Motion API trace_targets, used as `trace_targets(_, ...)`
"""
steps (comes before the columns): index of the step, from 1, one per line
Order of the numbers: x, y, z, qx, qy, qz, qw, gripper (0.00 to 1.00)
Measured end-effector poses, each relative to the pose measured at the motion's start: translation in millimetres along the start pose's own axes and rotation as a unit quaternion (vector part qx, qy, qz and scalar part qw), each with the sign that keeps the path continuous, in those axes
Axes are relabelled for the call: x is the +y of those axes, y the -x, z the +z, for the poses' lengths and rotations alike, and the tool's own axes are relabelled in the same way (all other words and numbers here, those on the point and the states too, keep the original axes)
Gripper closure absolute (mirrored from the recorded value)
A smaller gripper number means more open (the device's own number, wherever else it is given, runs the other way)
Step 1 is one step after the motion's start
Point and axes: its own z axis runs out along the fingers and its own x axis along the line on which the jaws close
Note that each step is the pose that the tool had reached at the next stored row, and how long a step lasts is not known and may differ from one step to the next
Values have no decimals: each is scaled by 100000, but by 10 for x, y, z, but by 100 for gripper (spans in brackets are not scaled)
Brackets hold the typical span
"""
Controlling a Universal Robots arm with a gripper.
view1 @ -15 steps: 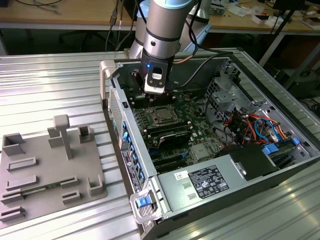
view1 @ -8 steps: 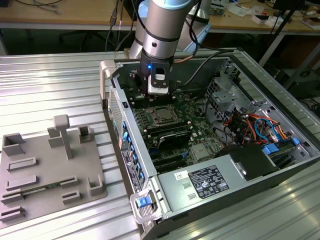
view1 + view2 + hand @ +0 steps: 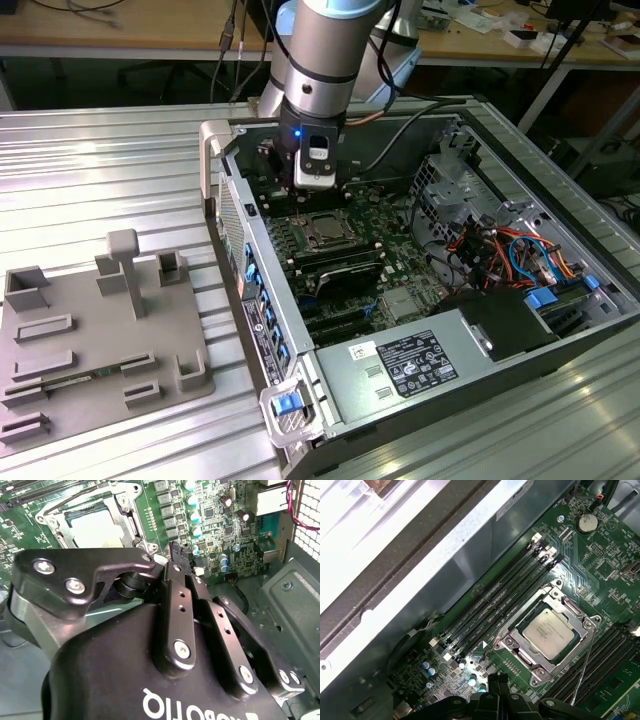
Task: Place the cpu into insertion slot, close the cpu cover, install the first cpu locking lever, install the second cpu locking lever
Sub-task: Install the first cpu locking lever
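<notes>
The cpu [image 3: 550, 632], a square chip with a silvery top, lies flat in the insertion slot [image 3: 540, 670] on the green motherboard. The silver cpu cover [image 3: 512, 641] lies down around it as a frame. A thin wire lever [image 3: 584, 665] stands off from one corner of the socket. My gripper [image 3: 497, 686] hovers over the board a short way from the socket, its fingers together and nothing between them. In the exterior view the gripper [image 3: 315, 188] hangs just beyond the socket with the cpu [image 3: 322, 232] in it. The second wrist view shows the fingertips [image 3: 176, 555] near the socket's corner.
Long black memory slots [image 3: 490, 610] run beside the socket, next to the grey case wall [image 3: 420, 555]. A power supply [image 3: 400, 365] and a drive cage with cables [image 3: 500, 250] fill the case's other end. A grey fixture plate [image 3: 100, 340] lies at the exterior view's left.
</notes>
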Motion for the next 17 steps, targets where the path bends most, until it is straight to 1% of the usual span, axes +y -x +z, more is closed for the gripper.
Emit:
trace_targets(1,2,-2,1,4,-3,-139,100000,89)
trace_targets(3,3,-3,1,36,-20,-1323,99991,89)
trace_targets(4,3,-4,2,68,-31,-2618,99966,89)
trace_targets(5,3,-4,2,89,-46,-3453,99940,89)
trace_targets(6,6,-5,3,118,-50,-4670,99891,89)
trace_targets(8,18,-11,4,131,-59,-5047,99872,89)
trace_targets(12,47,-39,10,145,-51,-5136,99868,89)
trace_targets(17,54,-48,15,164,-33,-5392,99854,89)
